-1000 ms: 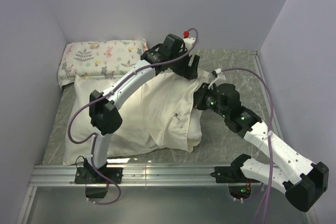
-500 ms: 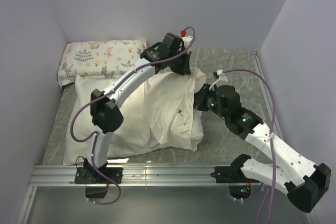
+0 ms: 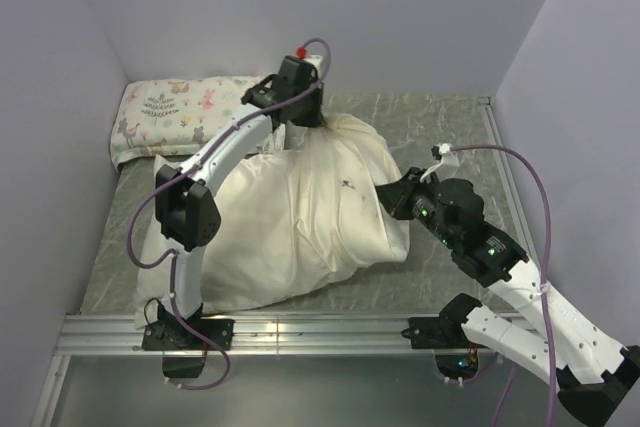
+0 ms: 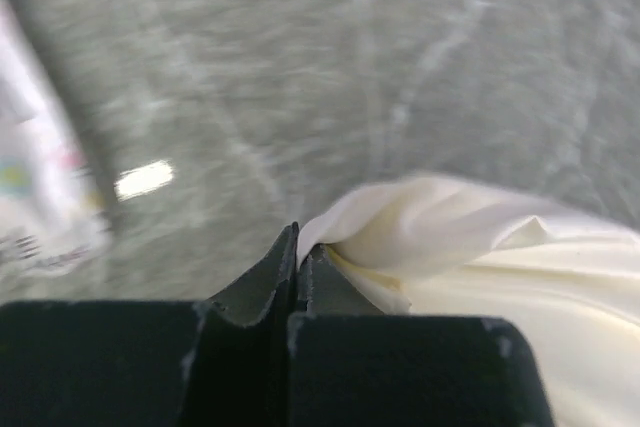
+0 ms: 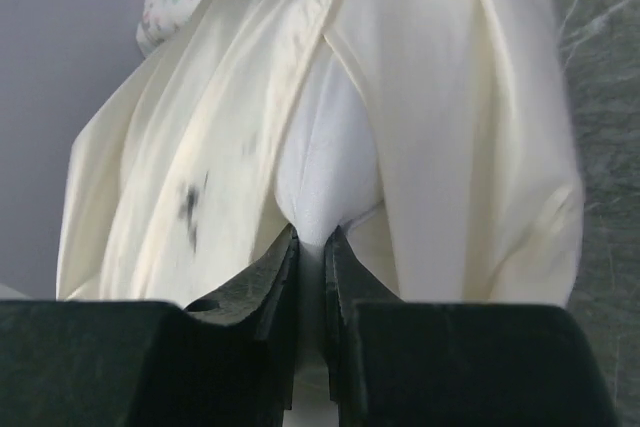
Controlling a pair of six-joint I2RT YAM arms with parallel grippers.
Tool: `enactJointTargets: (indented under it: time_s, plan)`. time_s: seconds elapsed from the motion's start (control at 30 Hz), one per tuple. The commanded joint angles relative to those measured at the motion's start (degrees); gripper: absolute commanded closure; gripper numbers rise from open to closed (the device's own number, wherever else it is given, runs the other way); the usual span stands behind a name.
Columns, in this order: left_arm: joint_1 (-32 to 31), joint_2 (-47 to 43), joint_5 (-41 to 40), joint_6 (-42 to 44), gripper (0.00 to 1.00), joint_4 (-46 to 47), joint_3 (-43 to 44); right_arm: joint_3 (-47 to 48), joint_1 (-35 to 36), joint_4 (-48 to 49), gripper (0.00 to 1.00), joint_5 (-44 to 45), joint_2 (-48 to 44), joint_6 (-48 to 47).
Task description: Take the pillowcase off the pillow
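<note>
Top external view: the pillowcase (image 3: 300,217) lies mid-surface, covering most of the pillow, with its far corner gathered into a raised peak. On the right wrist camera, bright white pillow (image 5: 322,162) shows through the case's open mouth between 2 cream edges.

My left hand (image 4: 298,252) is closed tight on a thin fold at that far peak. My right hand (image 5: 310,247) is nearly closed, clamped on the white pillow fabric in the mouth.

My worries, as I judge them:
- The left pinch holds only a sliver of limp cloth near the fingertips. A hard pull could slide it free, and the case would drop back.
- If the right hand has caught a cream edge along with the pillow, the 2 would travel together and nothing would come off. I cannot tell from here whether it is clear.
- The case is bunched around the plump filling, so friction may drag the whole bundle rather than peel it.

The left arm reaches long across the bundle to its far side, wrist bent down over the peak. It passes just beside the printed pillow (image 3: 180,112), which a sweep could nudge. The right arm is folded low at the near right of the surface (image 3: 450,127), forearm aimed left at the pillow's end.
</note>
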Motion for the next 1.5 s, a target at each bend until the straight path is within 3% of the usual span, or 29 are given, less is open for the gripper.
enactJointTargets:
  time_s: [0.0,0.17,0.33,0.57,0.6,0.63,0.7,0.73,0.83,1.0,1.13,1.3,1.47]
  plan:
    - [10.48,-1.21,-15.60,2.41,1.00,2.95,-0.86,1.91,0.39,3.08,1.00,1.54,-4.97,-1.40]
    - [10.85,-0.77,-14.55,4.16,1.00,1.36,-0.24,1.38,0.39,3.25,1.00,3.11,-5.15,-1.40]
    - [7.43,-7.70,-7.16,7.41,1.00,3.83,-10.33,3.48,0.21,4.66,1.00,5.31,0.12,-2.63]
    - [-1.01,-17.54,-17.09,8.04,0.97,4.17,-23.43,12.08,-2.51,5.45,1.00,4.80,6.62,-5.01]
    - [-1.89,-18.43,-18.05,7.95,0.94,4.87,-25.62,13.23,-2.95,5.01,1.00,4.44,8.28,-5.27]
    - [-3.38,-19.31,-19.19,7.68,0.74,5.75,-26.25,14.37,-3.04,4.66,1.00,3.57,8.91,-5.44]
    - [-3.83,-21.24,-21.92,6.80,0.56,5.67,-26.00,16.84,-3.13,4.40,1.00,2.42,10.05,-5.62]
    - [-3.92,-21.86,-22.88,6.45,0.36,5.41,-25.47,17.46,-3.04,4.31,1.00,1.11,10.32,-5.71]
    - [-4.10,-24.85,-25.09,6.27,0.23,4.88,-21.87,19.83,-3.04,3.34,1.00,0.22,11.90,-5.88]
    - [-6.29,-29.68,-25.88,6.36,0.14,1.37,-13.62,22.82,-3.04,2.29,1.00,-0.22,13.22,-5.97]
    - [-9.18,-33.46,-26.06,4.52,0.07,-1.01,-11.93,25.80,-3.13,1.58,1.00,0.39,14.10,-6.23]
    - [-11.65,-38.65,-24.12,1.88,0.01,-1.36,-16.48,31.08,-3.04,0.27,1.00,0.57,15.24,-6.85]
    - [-19.64,-45.23,-18.86,-1.10,0.01,6.10,-26.58,35.38,-3.13,-1.40,1.00,1.01,16.03,-7.82]
